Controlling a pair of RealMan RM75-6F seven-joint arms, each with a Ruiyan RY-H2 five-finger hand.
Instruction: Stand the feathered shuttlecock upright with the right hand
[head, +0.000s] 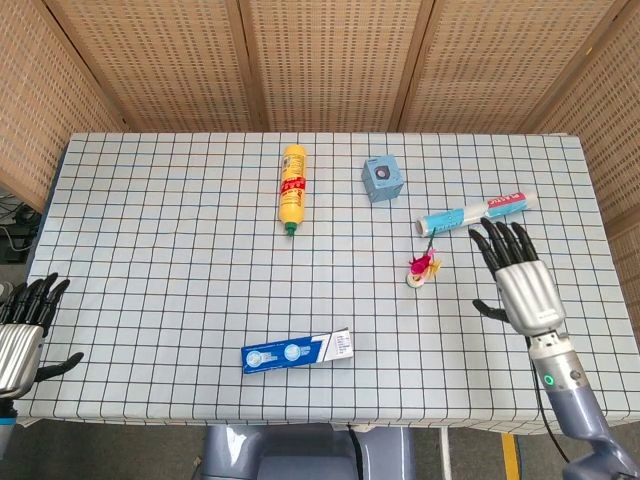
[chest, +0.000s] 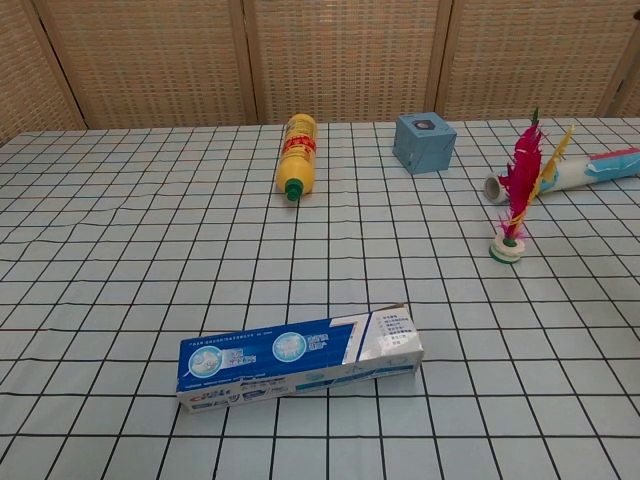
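No legible text

The blue box near the table's front edge, the yellow bottle and the tube by the right edge carry print too small to read.

There's the feathered shuttlecock, up on its round white base with a green rim, base flat on the checked cloth. Magenta feathers rise from it, a yellow one splaying off to the side and a dark green tip at the very top, the whole plume leaning just slightly. From my head view it looks small, sitting right of the middle of the table. It stands alone, nothing touching it, nothing holding it.
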